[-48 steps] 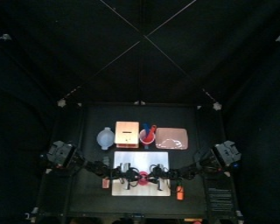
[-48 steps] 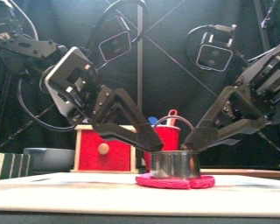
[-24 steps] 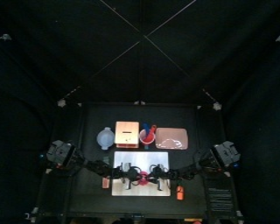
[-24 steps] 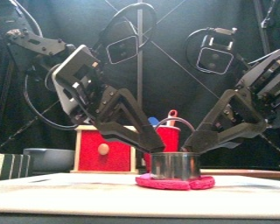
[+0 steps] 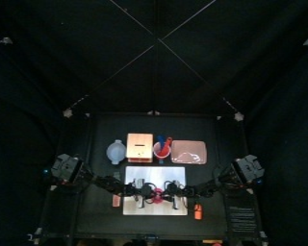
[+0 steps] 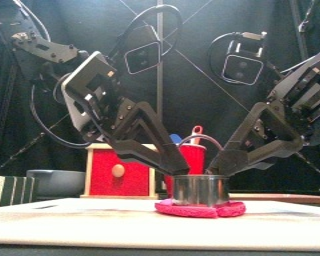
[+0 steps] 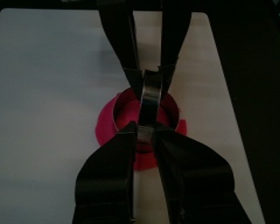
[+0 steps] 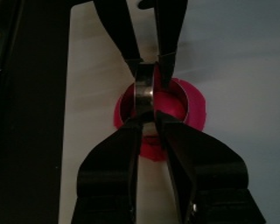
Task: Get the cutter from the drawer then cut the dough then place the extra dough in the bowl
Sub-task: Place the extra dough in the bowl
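The round metal cutter (image 6: 195, 187) stands upright on a red-pink dough disc (image 6: 199, 208) on the white cutting board (image 6: 69, 212). My left gripper (image 6: 176, 172) reaches down from the left and is shut on the cutter's rim. My right gripper (image 6: 218, 172) mirrors it from the right, shut on the opposite rim. In the left wrist view my jaws meet at the cutter (image 7: 145, 96), with dough (image 7: 108, 129) around it. The right wrist view shows the same pinch on the cutter (image 8: 143, 92) over the dough (image 8: 192, 103). From above, both grippers meet over the dough (image 5: 157, 197).
Behind the board stand the wooden box (image 6: 120, 168) with its red drawer front, the red cup (image 6: 192, 153) with toy knives, and the blue-grey bowl (image 5: 115, 150). A pink tray (image 5: 191, 151) lies at the back right. The board (image 5: 141, 174) has bare room on both sides of the dough.
My left arm's wrist and upper links have shifted slightly to the right. The cutter, the dough and the right arm have stayed in place.
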`<state>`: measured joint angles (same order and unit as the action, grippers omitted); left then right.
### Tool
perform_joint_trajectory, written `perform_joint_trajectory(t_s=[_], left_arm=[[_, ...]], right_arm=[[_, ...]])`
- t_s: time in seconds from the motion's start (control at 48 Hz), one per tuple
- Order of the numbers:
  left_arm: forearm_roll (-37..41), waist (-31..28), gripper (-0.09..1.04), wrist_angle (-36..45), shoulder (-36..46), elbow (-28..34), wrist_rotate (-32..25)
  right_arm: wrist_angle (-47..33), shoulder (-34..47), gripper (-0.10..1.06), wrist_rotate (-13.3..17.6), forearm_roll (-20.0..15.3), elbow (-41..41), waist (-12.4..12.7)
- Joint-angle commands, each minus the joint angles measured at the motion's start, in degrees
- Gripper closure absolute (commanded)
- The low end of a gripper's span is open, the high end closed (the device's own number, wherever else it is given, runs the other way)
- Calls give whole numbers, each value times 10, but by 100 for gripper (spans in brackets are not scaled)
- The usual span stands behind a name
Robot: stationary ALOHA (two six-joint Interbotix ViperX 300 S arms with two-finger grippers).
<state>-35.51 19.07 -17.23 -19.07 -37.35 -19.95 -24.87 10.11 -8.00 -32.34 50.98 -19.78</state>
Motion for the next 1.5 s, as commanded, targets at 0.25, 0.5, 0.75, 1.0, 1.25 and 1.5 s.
perform_joint_trajectory(t_s=[0.25,0.5,0.75,1.0,1.25,1.5], left_arm=[[-17,4,41,66,-41,1,4],[-17,4,41,64,-40,1,4],[-14,4,41,18,-4,0,3],[7,4,37,-60,23,-7,1],[10,-9,27,-82,22,-1,3],[11,-13,13,-102,24,8,1]], right_arm=[[36,20,38,1,-2,-6,15],[36,8,38,0,2,-4,17],[39,-27,38,-1,29,-10,25],[47,-73,37,2,54,-16,33],[61,-78,33,-2,62,-31,34],[60,-77,18,1,77,-37,33]])
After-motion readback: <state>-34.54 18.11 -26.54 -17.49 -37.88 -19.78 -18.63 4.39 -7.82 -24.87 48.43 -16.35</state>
